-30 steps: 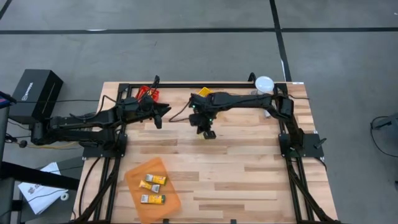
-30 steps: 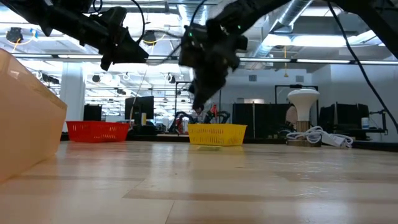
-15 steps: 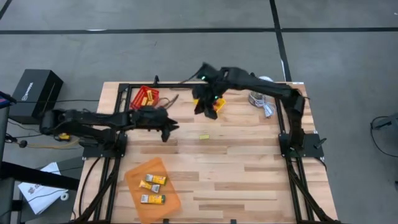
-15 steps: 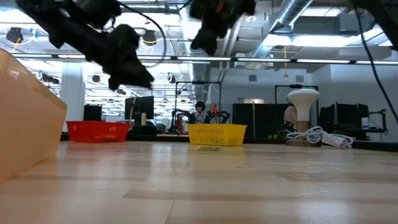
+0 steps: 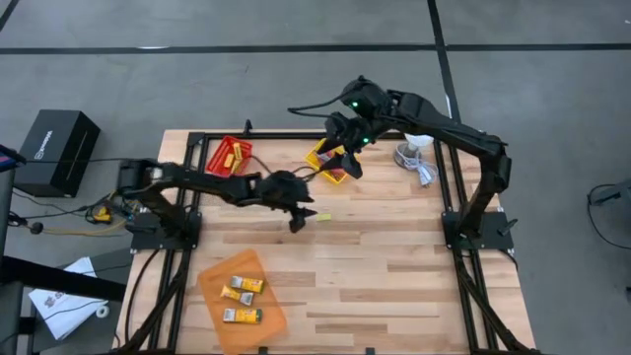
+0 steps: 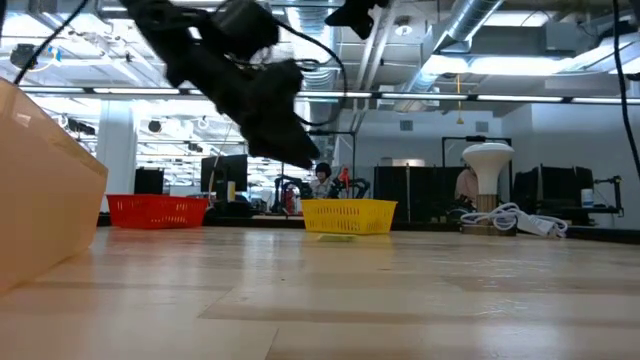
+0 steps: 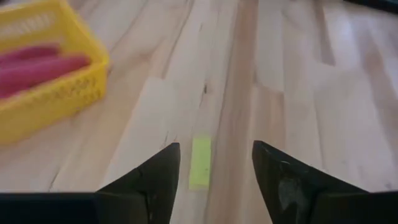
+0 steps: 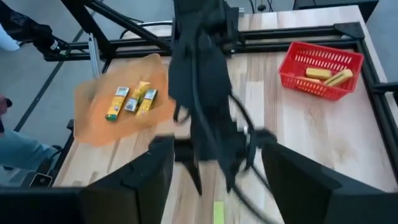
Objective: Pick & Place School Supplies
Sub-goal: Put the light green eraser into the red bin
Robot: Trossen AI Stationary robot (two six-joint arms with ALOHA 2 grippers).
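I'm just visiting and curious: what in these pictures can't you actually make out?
- Red tray contents: too small in the high view to identify.
- Yellow tray: partly covered by the right gripper from above.
- Yellow strip: too plain to name.
- Low view: the orange tray is cut off at the edge.

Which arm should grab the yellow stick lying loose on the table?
Left. The left gripper is open right beside the yellow stick, and its wrist view shows the stick lined up between its fingers. The right gripper is farther back, over the yellow tray.
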